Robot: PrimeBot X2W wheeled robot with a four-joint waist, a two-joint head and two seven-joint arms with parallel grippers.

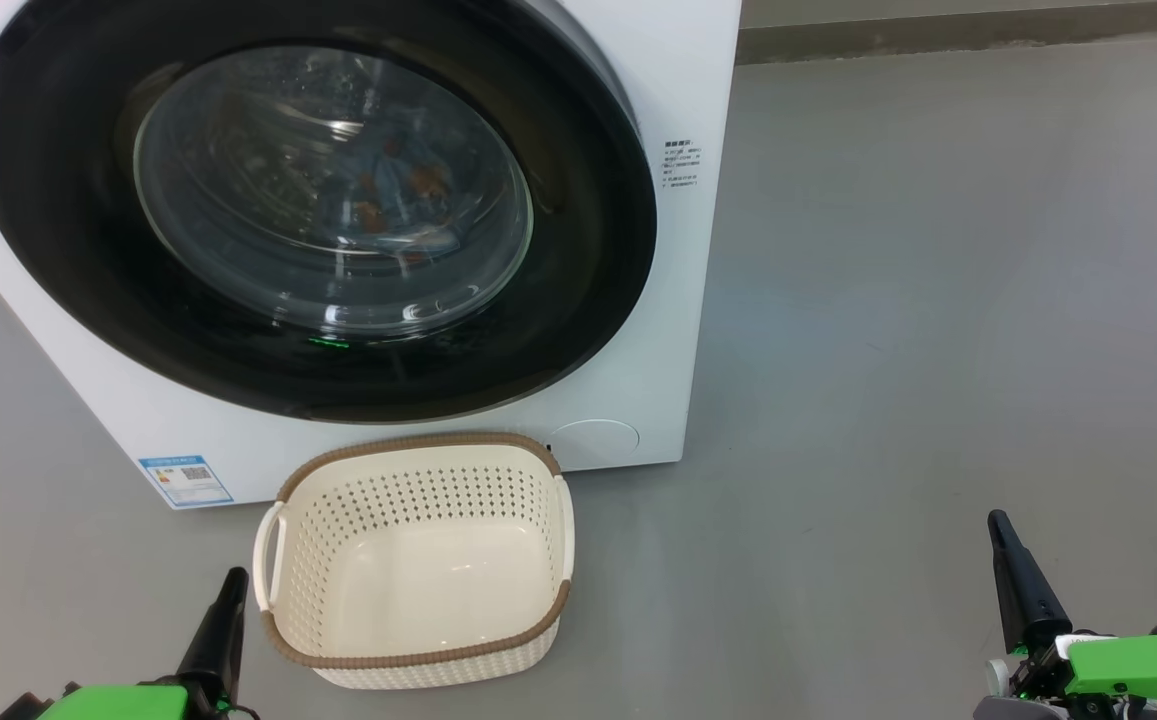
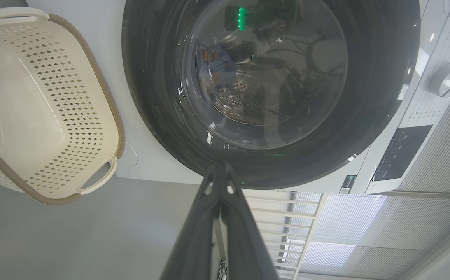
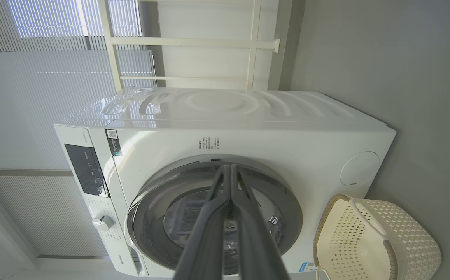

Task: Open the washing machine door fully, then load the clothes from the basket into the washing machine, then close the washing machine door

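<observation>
Head view: the washing machine door (image 1: 318,200) is closed on the washing machine (image 1: 683,300), the clothes (image 1: 403,190) behind its glass; the basket (image 1: 418,442) stands just before it. My left gripper (image 1: 234,580) and right gripper (image 1: 1000,522) sit low, both pinched tight and holding nothing. Left wrist: I aim at the door's black rim. Right wrist: I aim at the door too.
</observation>
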